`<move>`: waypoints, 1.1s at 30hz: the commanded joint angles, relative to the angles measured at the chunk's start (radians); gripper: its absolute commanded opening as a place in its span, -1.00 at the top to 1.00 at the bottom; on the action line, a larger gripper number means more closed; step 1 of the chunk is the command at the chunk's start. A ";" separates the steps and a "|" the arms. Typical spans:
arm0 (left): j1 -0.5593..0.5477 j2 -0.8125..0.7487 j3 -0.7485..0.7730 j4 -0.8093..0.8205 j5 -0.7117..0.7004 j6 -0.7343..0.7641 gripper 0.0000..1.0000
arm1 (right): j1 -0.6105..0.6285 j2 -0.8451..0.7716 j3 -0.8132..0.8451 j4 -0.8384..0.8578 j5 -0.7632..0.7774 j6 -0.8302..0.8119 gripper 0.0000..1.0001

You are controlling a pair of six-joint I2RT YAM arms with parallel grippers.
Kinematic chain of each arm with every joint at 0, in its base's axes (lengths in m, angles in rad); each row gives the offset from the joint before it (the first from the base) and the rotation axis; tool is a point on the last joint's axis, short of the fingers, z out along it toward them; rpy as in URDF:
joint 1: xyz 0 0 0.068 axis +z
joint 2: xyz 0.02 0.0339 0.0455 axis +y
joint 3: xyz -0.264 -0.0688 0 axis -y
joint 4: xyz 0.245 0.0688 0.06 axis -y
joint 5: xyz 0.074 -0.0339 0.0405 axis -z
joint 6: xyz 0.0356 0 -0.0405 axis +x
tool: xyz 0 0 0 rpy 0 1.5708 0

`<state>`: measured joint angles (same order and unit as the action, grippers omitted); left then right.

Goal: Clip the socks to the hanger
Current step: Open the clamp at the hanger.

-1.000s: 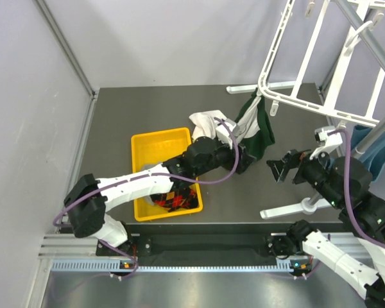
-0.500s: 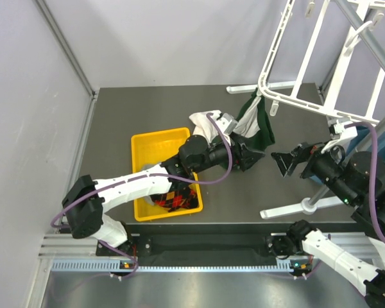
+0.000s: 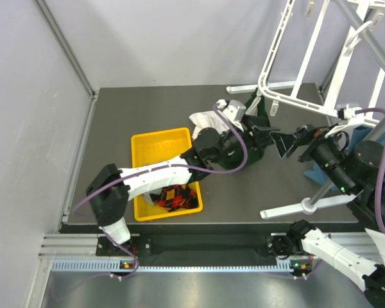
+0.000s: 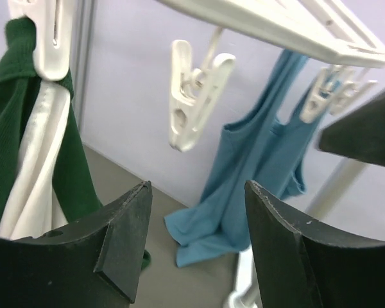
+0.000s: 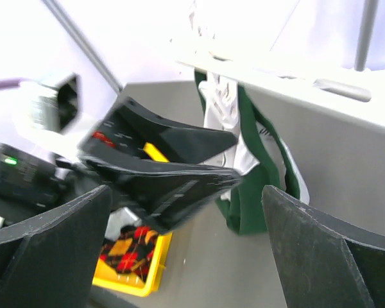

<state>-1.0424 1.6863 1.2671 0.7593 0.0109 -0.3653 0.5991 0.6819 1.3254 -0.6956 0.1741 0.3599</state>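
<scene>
top external view: the hanger (image 3: 263,82) hangs over the far right of the table. one green and white sock (image 3: 261,118) is pegged at its near corner, and blue cloth (image 3: 317,173) hangs lower on the right. the argyle socks (image 3: 174,196) lie bunched in the one yellow tray (image 3: 157,153), so how many there are cannot be counted. one pale sock (image 3: 205,120) lies on the table just beyond the tray. the left gripper (image 3: 264,136) and the right gripper (image 3: 283,142) face each other below the hanger corner, tips close, and neither carries fabric. left wrist view: the two fingers (image 4: 125,237) stand apart with nothing between them. beyond them one empty clip (image 4: 192,90) dangles shut. a second clip at upper left bites the green and white sock, and at least two more on the right grip the blue cloth. right wrist view: the jaws are spread wide and hold nothing. the left gripper shows beyond the gap, with the green and white sock behind it and the tray with the argyle socks below. assessment: the task is judged partly done. at least one sock hangs on the hanger, while the argyle socks and the pale sock are not yet clipped. each of those calls for a pick-up and a clip forced open. two arms are present and both are free.
</scene>
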 commanded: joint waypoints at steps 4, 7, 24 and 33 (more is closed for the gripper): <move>-0.004 0.125 0.181 0.032 -0.123 0.106 -0.27 | -0.002 -0.002 0.080 0.068 0.102 0.022 -1.00; -0.005 0.154 0.201 0.054 -0.138 0.126 -0.24 | -0.001 0.011 0.089 0.065 0.116 0.017 -0.99; -0.028 0.174 0.252 0.023 -0.135 0.190 0.11 | -0.001 0.093 0.055 0.116 0.067 0.034 -0.99; -0.031 0.159 0.253 0.020 -0.124 0.215 0.64 | -0.002 0.117 0.034 0.149 0.099 0.048 -0.87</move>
<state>-1.0687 1.8683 1.4776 0.7509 -0.1207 -0.1780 0.5991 0.7952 1.3712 -0.6140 0.2611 0.3943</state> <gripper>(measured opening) 0.211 0.974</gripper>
